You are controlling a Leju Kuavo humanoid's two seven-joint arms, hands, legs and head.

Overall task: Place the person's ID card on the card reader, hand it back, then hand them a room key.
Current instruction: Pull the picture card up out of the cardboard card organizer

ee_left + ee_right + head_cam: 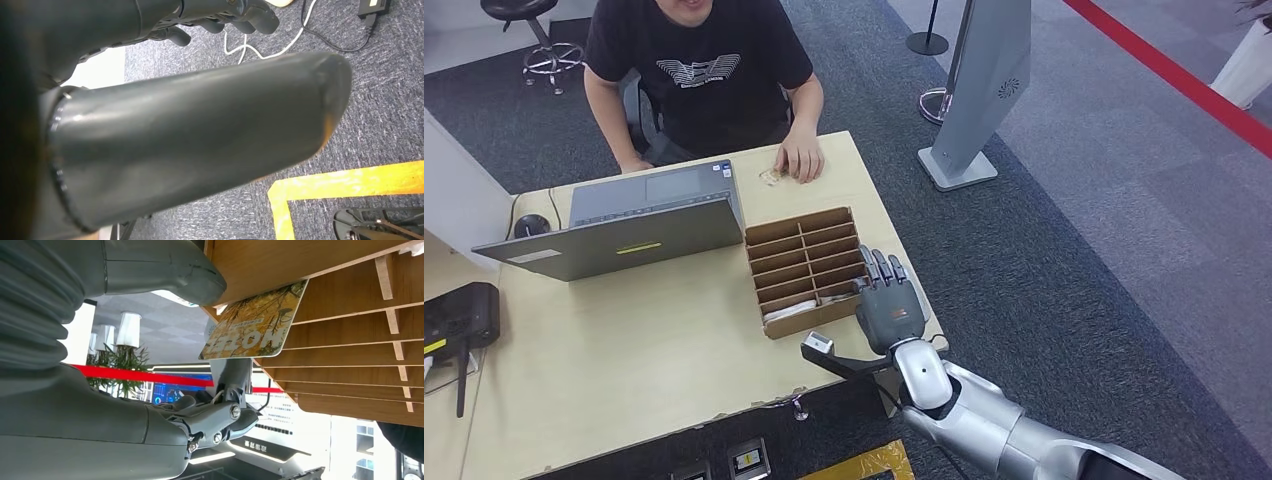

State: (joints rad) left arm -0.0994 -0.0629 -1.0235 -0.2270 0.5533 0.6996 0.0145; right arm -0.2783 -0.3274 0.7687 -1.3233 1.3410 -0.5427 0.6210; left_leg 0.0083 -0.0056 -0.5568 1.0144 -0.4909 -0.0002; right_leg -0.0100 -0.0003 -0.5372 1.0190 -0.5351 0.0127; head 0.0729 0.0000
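while the person (704, 70) sits across the wooden table (654, 350) with one hand (801, 157) resting on its far edge, the robot's right hand (889, 305) is at the near right corner of the divided wooden box (809, 268). in the head view its dark fingers (882, 268) lie over the box's right rim and point toward the person. in the right wrist view a room key card (255, 325), printed with autumn leaves and white letters, leans out of one slot of the box, against a wooden divider. the thick grey thumb (165, 270) lies close beside the card's corner, and the darker fingers (212, 415) curl on the other side of it, one reaching up behind the card. whether the thumb touches the card cannot be told; the hand looks partly open with nothing gripped.

a small pale card (771, 176) lies on the table just beside the person's hand. an open grey laptop (629, 215) stands left of the box, with a black mouse (529, 225) near its far left corner and a black device (459, 315) at the table's left edge.

the left hand (210, 15) hangs over grey carpet, its dark fingers open and holding nothing.
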